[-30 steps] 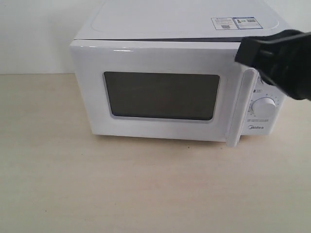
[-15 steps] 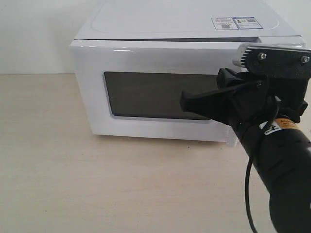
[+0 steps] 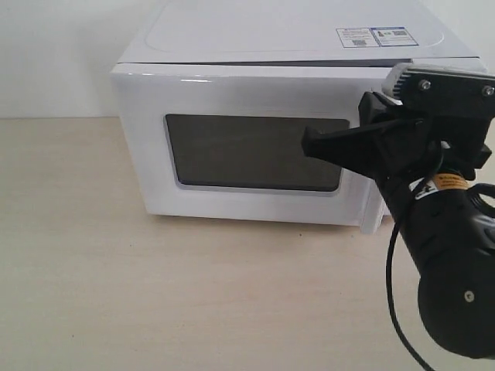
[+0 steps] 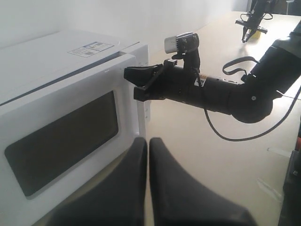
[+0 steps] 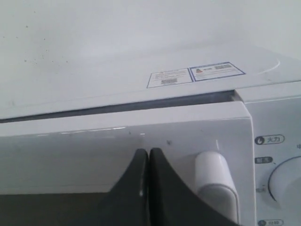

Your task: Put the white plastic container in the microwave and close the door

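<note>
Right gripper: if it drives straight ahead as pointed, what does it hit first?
Most likely the door: the right gripper, shut, aims at its white upper face just beside the top of the handle. How far off is unclear.

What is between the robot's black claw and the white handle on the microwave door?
Nothing: in the right wrist view, only bare white door lies between the right gripper and the handle.
</note>
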Controlling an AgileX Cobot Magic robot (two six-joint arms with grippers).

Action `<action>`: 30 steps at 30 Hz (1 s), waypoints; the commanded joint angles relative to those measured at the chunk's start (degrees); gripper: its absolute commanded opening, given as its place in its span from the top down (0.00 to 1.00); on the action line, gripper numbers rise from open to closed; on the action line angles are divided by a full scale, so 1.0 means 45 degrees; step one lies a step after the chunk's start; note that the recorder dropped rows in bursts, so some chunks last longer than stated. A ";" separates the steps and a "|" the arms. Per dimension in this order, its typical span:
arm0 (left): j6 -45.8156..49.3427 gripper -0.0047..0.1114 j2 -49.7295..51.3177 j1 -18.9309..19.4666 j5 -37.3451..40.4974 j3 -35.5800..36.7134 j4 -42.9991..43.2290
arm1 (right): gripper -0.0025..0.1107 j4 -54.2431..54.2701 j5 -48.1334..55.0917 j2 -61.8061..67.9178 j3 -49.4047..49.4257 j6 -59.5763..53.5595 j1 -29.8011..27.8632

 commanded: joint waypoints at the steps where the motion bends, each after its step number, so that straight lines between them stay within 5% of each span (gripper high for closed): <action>1: -0.0079 0.93 -0.0031 0.0025 -0.0110 0.0033 -0.0172 | 0.98 -0.0170 0.0414 -0.0012 -0.0575 -0.0095 -0.0143; 21: -0.0079 0.93 -0.0031 0.0025 -0.0009 0.0033 -0.0167 | 0.98 0.1034 0.1637 -0.0012 -0.1406 -0.1693 -0.0169; 30: -0.0079 0.93 -0.0031 0.0025 -0.0029 0.0033 -0.0261 | 0.98 0.0805 0.1923 0.0613 -0.1406 -0.0835 -0.1120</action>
